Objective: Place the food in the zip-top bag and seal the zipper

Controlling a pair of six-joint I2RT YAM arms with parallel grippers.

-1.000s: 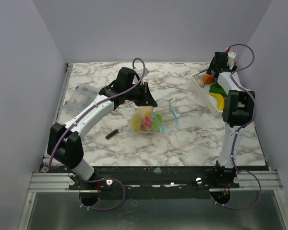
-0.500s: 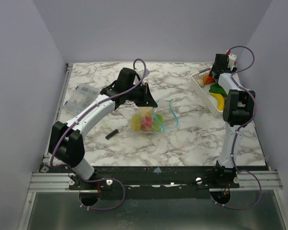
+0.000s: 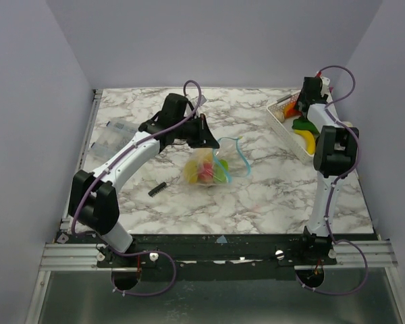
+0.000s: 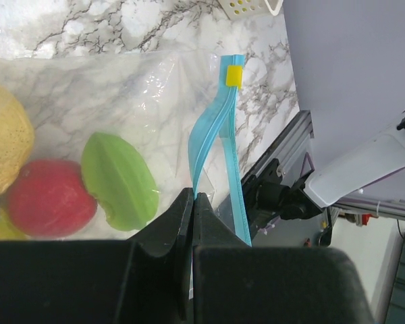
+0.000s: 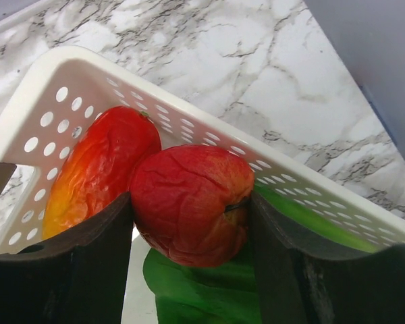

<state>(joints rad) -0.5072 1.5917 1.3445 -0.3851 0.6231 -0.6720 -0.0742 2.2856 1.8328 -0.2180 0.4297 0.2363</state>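
In the right claw — red fruit, wrist-view only

white arms, black joints, purple cables

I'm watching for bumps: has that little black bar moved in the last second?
No. The black bar lies at the same spot and angle against the table's near edge.

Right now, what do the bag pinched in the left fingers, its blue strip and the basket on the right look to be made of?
The zip-top bag: thin clear plastic film, glossy. The marble shows through it and it wrinkles. The zipper: thicker teal plastic, duller, bending in a smooth curve. The basket: stiff white plastic, probably moulded, with neat rows of round holes.
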